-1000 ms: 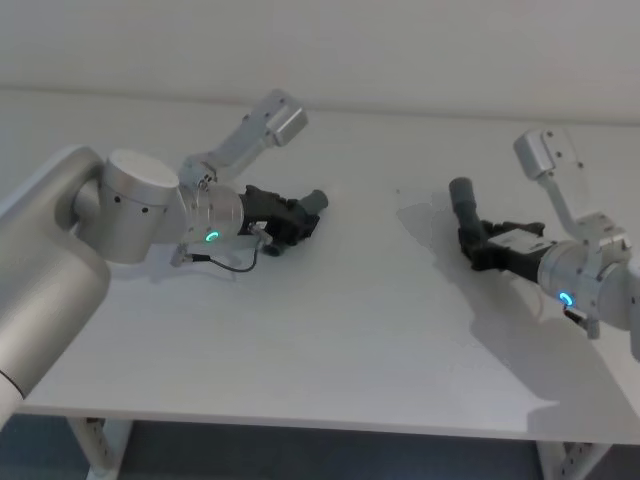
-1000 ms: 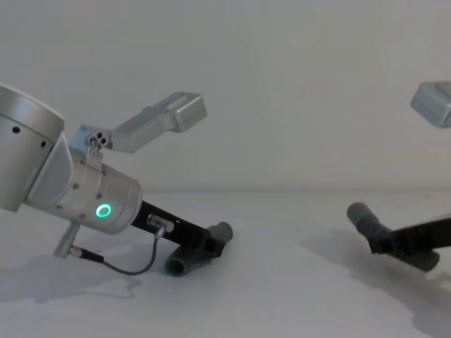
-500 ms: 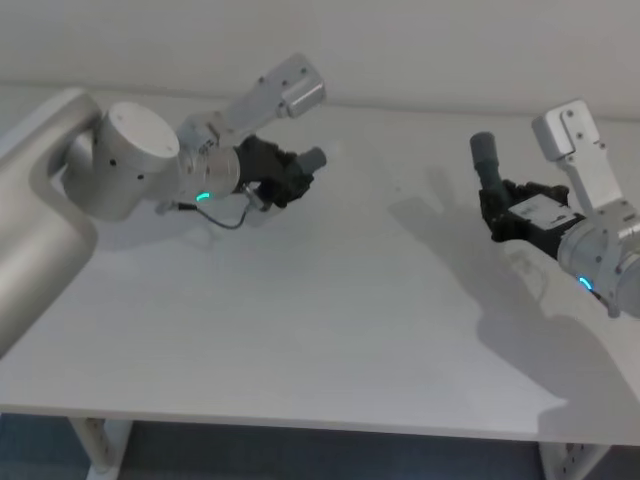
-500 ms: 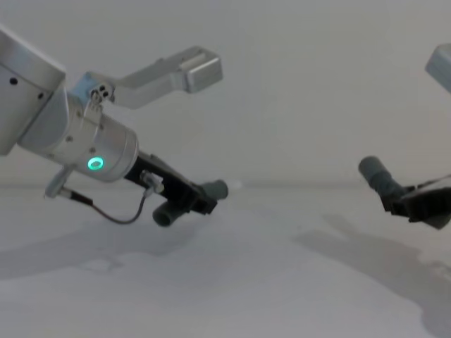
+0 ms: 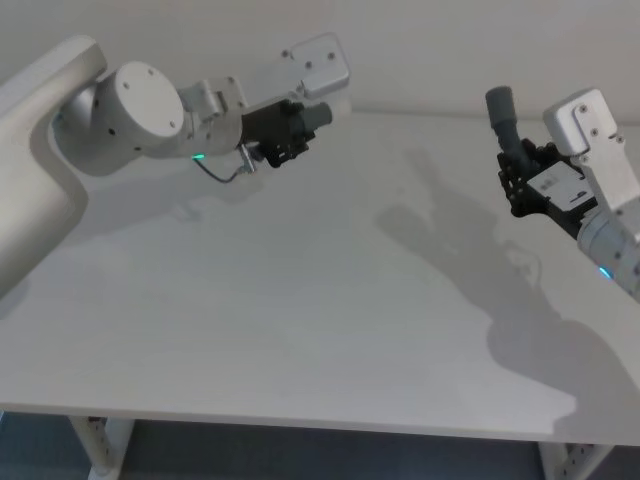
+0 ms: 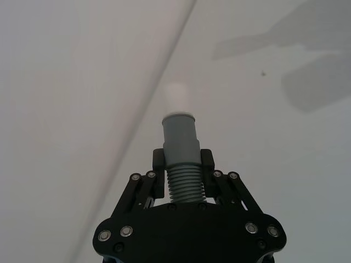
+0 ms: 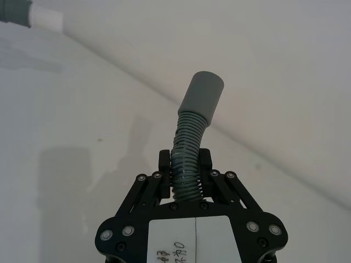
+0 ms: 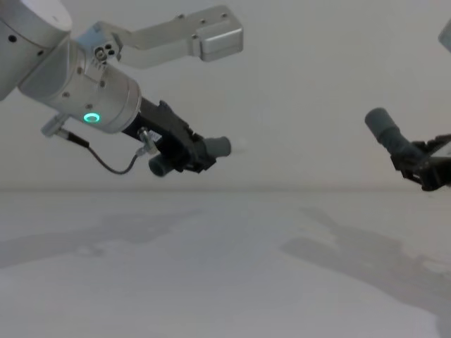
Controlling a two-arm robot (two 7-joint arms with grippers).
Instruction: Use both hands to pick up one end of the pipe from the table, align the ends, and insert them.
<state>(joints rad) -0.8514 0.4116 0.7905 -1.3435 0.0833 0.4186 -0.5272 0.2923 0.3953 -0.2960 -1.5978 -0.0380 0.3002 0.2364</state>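
- Table (image 5: 300, 330): bare white surface across the lower half of the head view. Both pieces hang clear above it, so a piece that slips out would drop onto it and might roll.
- Right claw (image 5: 518, 165), at the right edge of the head view: clenched on the ribs of the hose (image 7: 188, 150). The cuff (image 7: 202, 94) stands up beyond the fingers and leans off the claw's own line.
- Likely trouble there: the hose bends, so the cuff mouth need not follow the wrist. Aiming by the claw's axis could bring the cuff in crooked.
- Left claw (image 5: 296, 130), upper centre-left of the head view: clamped on the ribbed part of the short piece (image 6: 180, 143). Its whitish tip (image 6: 177, 97) juts straight out, pointing toward frame right in the chest view.
- The ends are well apart and not facing each other. In the chest view the cuff points up and to frame left, while the tip lies nearly level. If the claws close in before one wrist turns, I expect the tip to hit the cuff's rim or outer wall.
- Both grips sit on ribs, not on the smooth ends. Under a push the ribs may squash or creep through the fingers, leaving the joint only half seated.
- Wall (image 5: 430, 40), across the top of the head view: the tip is pale against it, so its position is hard to judge.
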